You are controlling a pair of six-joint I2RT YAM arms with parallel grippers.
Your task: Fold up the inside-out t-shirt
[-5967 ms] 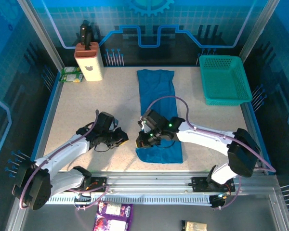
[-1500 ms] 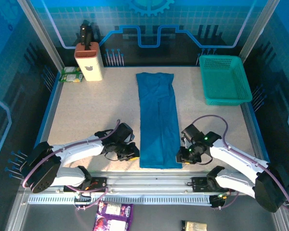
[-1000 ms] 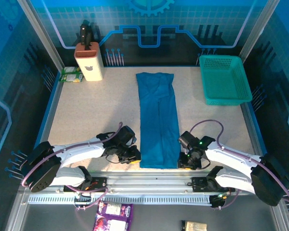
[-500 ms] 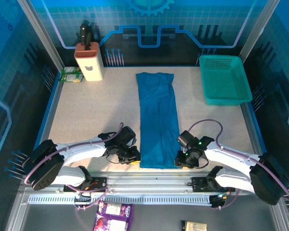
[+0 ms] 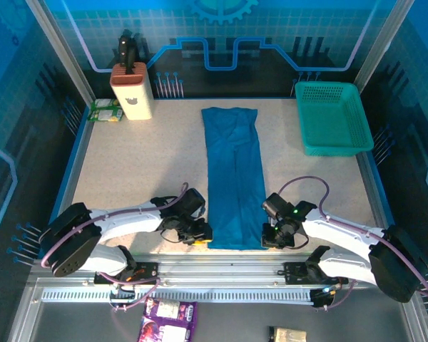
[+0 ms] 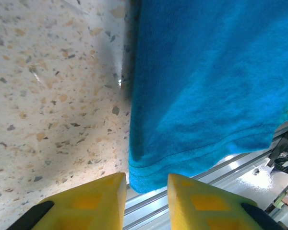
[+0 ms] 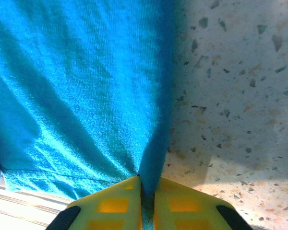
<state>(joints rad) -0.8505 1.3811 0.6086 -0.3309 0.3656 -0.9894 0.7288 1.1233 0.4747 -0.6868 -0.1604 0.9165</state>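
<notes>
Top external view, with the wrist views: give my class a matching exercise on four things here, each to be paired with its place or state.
Things:
1. t-shirt
2. basket
3. knife block
4. right gripper

Places or states:
A. at the far left corner of the table
B. jaws shut on a cloth edge
C. at the far right corner
D. laid out as a long strip down the middle

Pairs: 1-D, 2-C, 3-A, 4-B
</notes>
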